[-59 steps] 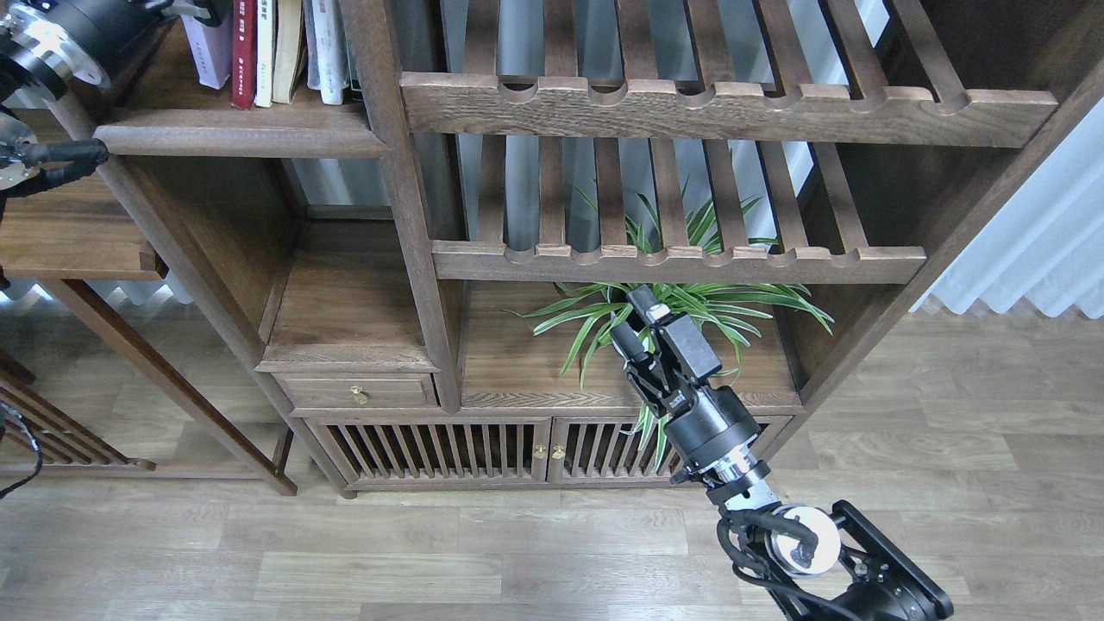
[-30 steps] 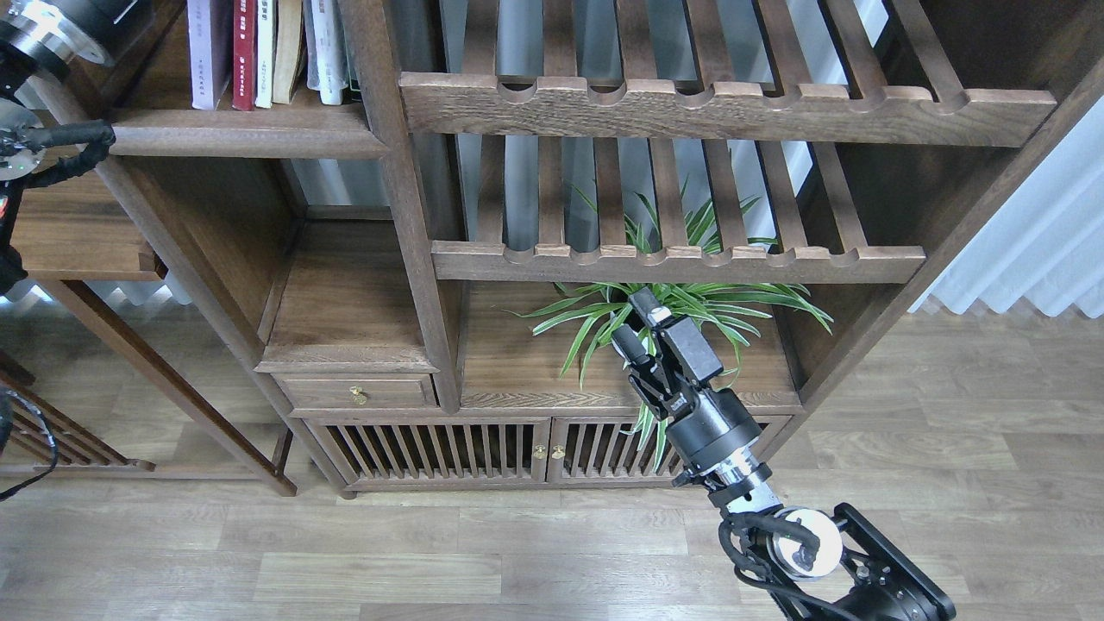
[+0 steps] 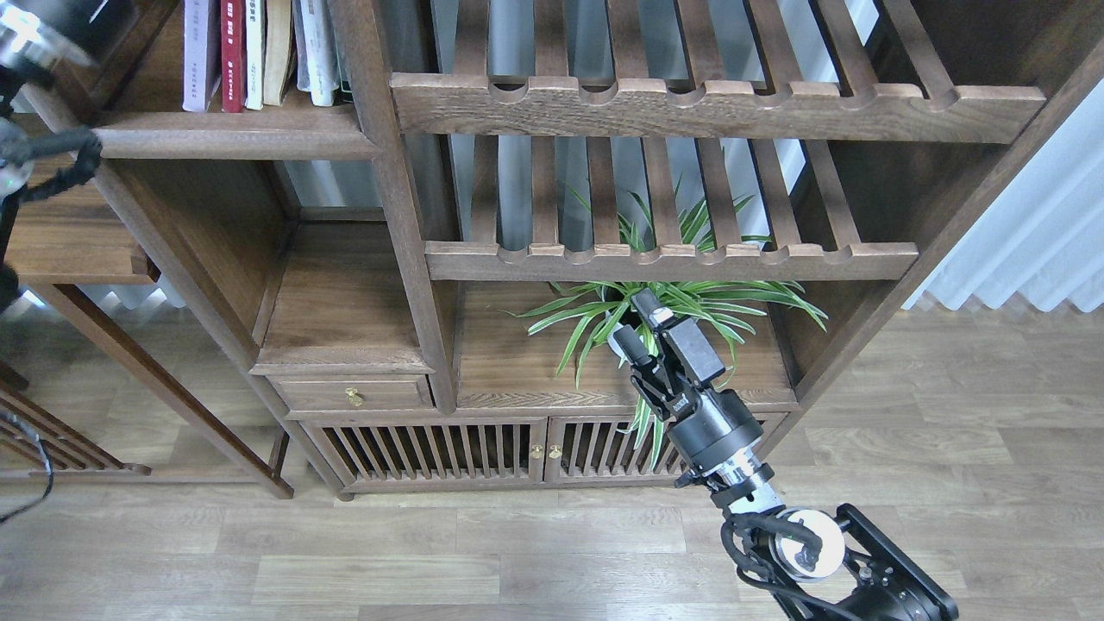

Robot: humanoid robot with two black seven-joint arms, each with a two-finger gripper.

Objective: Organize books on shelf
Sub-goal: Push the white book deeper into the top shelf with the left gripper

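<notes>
While books [image 3: 250, 52] stand upright on the shelf [image 3: 233, 138], right jaws seem spread before a plant [image 3: 690, 302]; left jaws unseen.

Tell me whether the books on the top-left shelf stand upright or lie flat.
Upright. The books stand side by side on the shelf, spines facing out; their tops are cut off by the frame.

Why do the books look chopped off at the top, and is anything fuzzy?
Head view: the frame's top edge crops the books, so only their lower parts show; the left arm's metal part in the top-left corner looks blurred; the right gripper and plant look sharp.
</notes>
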